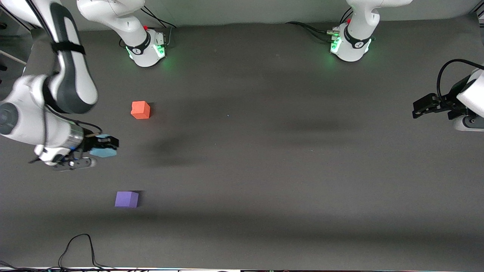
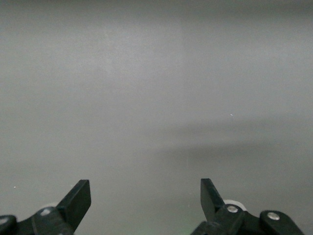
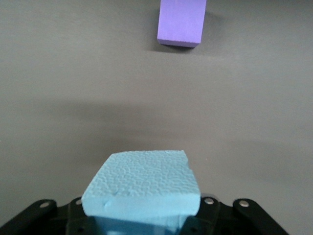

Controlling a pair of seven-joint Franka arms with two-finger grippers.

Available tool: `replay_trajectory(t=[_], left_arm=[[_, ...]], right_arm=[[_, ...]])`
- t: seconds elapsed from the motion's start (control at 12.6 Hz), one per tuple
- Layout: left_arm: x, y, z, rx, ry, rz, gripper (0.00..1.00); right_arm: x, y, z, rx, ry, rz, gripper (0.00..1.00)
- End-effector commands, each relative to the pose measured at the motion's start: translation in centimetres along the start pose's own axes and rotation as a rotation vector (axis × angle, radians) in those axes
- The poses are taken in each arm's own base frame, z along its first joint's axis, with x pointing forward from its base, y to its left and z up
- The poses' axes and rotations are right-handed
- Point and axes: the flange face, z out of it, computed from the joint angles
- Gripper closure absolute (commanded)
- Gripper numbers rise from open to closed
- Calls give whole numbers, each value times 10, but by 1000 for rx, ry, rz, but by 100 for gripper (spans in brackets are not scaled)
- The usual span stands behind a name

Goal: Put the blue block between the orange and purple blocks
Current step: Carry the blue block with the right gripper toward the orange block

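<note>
Pale sky-blue and matte, the blue block (image 1: 103, 152) sits clamped in the right hand (image 1: 107, 146), up in the air over the counter (image 1: 264, 158) near the edge at the right arm's end, about midway between the base-side edge and the edge nearest the front camera. In the right wrist view the blue block (image 3: 142, 183) fills the lower middle of the picture, its rough foam-like top face showing, with the black body of the right hand (image 3: 142, 220) closed against its sides just below. The orange block (image 1: 140, 110) rests on the counter closer to the base-side edge than the held block, and slightly more toward the left arm's end. The purple block (image 1: 126, 199) rests on the counter closer to the front camera's edge; in the right wrist view the purple block (image 3: 181, 23) stands well apart from the blue one, with bare dark surface between them. The two resting blocks lie well apart from each other, and the held block hangs over the stretch of counter roughly level with the gap between them, a little to the right arm's side of the line joining them. The left hand (image 1: 425, 105) waits above the counter's edge at the left arm's end, far from all three blocks; in the left wrist view its fingers (image 2: 78, 198) stand wide apart with nothing between them, only bare grey counter showing.
</note>
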Motion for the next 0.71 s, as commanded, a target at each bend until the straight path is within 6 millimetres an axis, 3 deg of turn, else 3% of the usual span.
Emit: replay_trajectory(t=[0.0, 0.24, 0.63], left_arm=[[-4, 0, -2, 7, -12, 18, 0], [-2, 0, 2, 7, -18, 20, 0], [-3, 0, 2, 2, -23, 20, 0]], right_arm=[[5, 5, 68, -15, 27, 17, 46], [10, 9, 123, -43, 53, 35, 46], [3, 3, 177, -19, 49, 95, 46]])
